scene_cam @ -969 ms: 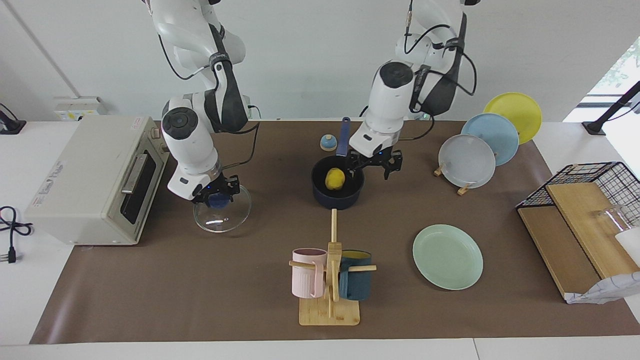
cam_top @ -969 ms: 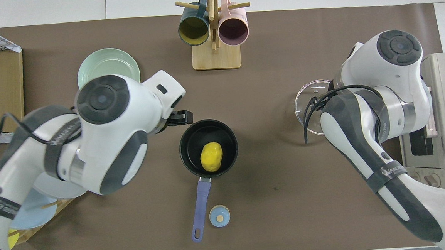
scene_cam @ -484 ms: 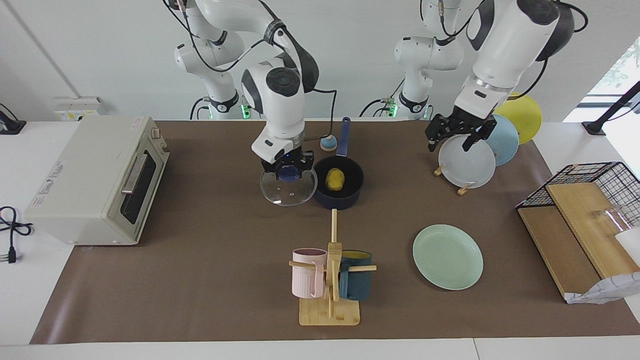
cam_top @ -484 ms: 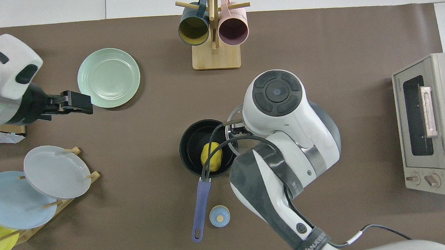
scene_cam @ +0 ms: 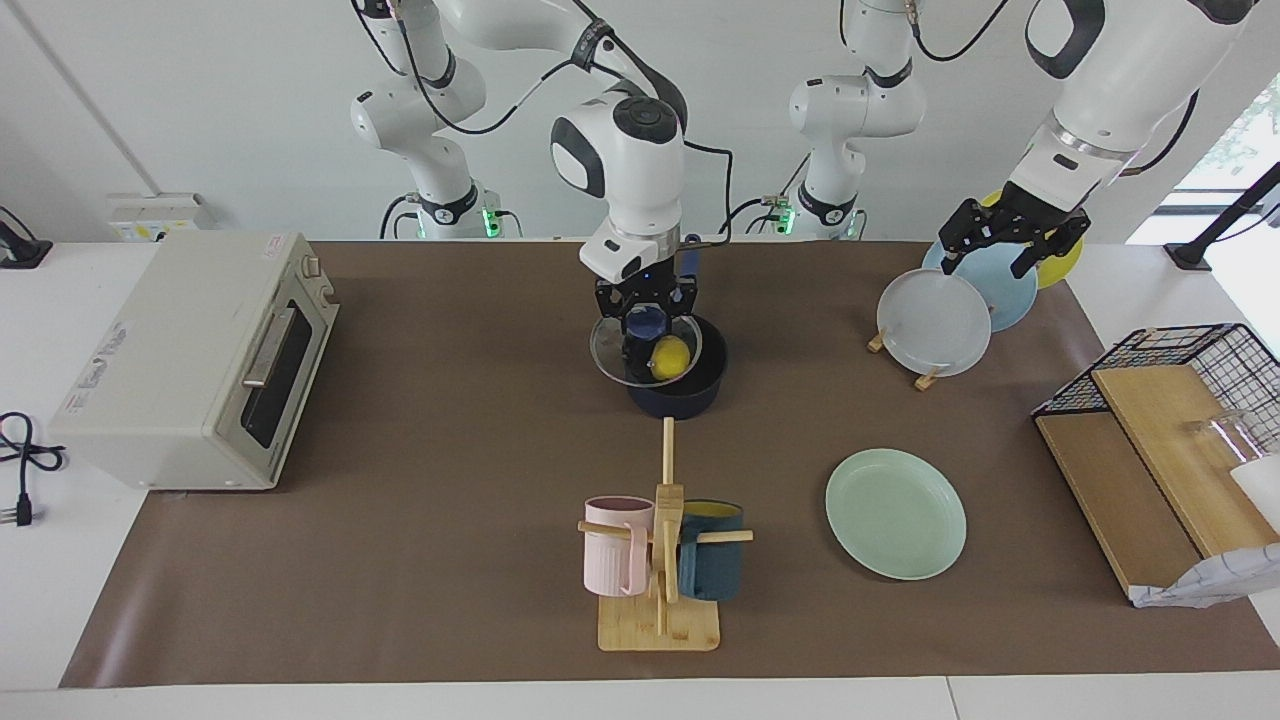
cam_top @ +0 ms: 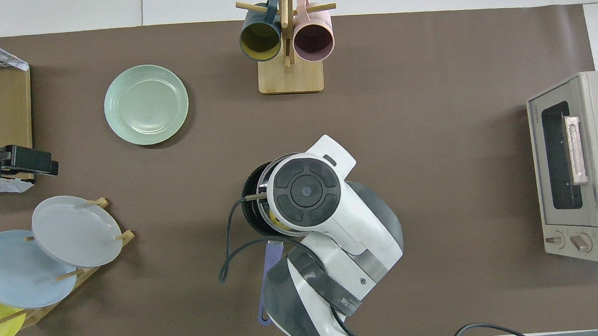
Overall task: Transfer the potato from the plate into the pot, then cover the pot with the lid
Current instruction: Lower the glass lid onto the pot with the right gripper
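My right gripper (scene_cam: 647,320) is shut on the blue knob of the clear glass lid (scene_cam: 619,359). It holds the lid slightly tilted over the dark navy pot (scene_cam: 683,398). The yellow potato (scene_cam: 671,357) lies inside the pot and shows past the lid's edge. In the overhead view the right arm covers most of the pot (cam_top: 250,213), so only part of its rim and its blue handle (cam_top: 268,263) show. The mint-green plate (scene_cam: 895,512) is bare. My left gripper (scene_cam: 1008,243) hangs open and holds nothing, up over the rack of upright plates.
A toaster oven (scene_cam: 190,360) stands at the right arm's end. A wooden mug rack (scene_cam: 660,560) with two mugs stands farther from the robots than the pot. Upright plates on a rack (scene_cam: 935,320), and a wire basket with wooden boards (scene_cam: 1180,400), are at the left arm's end.
My right arm has carried the lid from beside the toaster oven to over the pot. My left arm has pulled back from the pot and risen over the plate rack.
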`<act>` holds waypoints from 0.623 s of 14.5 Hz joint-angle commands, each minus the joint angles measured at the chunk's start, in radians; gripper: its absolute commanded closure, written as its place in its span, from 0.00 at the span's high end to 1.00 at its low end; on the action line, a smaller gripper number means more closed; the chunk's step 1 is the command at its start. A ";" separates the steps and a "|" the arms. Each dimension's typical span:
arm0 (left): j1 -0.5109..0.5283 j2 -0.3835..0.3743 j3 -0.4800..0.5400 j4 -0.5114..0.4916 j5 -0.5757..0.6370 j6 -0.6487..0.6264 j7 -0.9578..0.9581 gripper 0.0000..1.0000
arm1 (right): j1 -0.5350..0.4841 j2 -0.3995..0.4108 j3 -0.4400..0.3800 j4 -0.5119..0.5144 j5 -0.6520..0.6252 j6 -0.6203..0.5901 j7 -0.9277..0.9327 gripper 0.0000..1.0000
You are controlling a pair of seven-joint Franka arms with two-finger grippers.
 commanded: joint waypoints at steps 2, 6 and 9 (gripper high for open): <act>0.001 -0.009 -0.007 -0.002 0.029 -0.023 0.009 1.00 | 0.022 0.014 -0.005 -0.010 0.002 0.058 0.019 0.00; -0.006 0.000 0.001 0.024 0.052 -0.023 0.009 1.00 | 0.026 0.038 -0.005 -0.008 0.001 0.081 0.022 0.00; -0.012 0.012 0.018 0.058 0.051 -0.029 0.009 1.00 | 0.044 0.044 -0.003 -0.010 -0.001 0.083 0.024 0.00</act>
